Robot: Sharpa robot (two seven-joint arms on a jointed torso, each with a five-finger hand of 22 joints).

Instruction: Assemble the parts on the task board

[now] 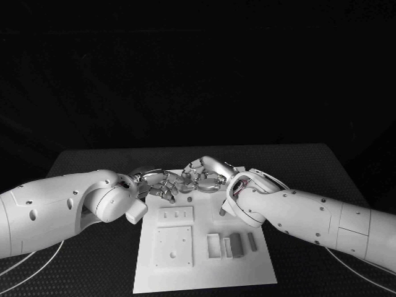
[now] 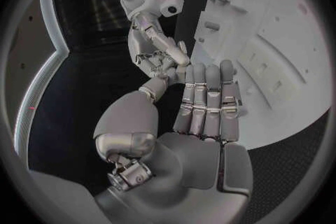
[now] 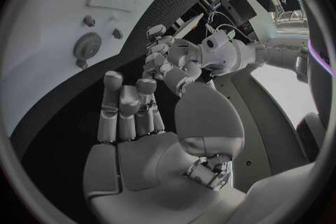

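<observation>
- Bench (image 1: 100, 162): dark, textured top, carries everything here.
- Task board (image 1: 252, 272): white flat plate at bench centre, long side running away from the robot. Looks rigid & flat; judged unlikely to shift under light contact.
- Arms: two white arms come in from either side & meet above the board's far end.
- Left hand (image 1: 158, 184): silver, over the board's far-left corner, fingertips close to the right hand's. In left wrist view (image 2: 206, 106) fingers lie straight, side by side, nothing visible between them; whether a small part sits at the tips, cannot tell.
- Right hand (image 1: 207, 173): silver, above the board's far edge, facing the left hand. In right wrist view (image 3: 133, 106) fingers slightly curled; can't tell if it holds anything.
- Raised blocks (image 1: 174, 245): one squarish panel and one oblong panel on the board's left half, the smaller one farther from the robot, w/ small holes.
- Parts (image 1: 238, 242): small grey bars lying flat in a row on the board's near-right area, just beside one another.
- Handling, as a judgement: parts look light, stiff, smooth plastic, prob. slippery. Best pinched across the long flat faces near mid-length, w/ a gentle grip so they don't nudge the neighbours.
</observation>
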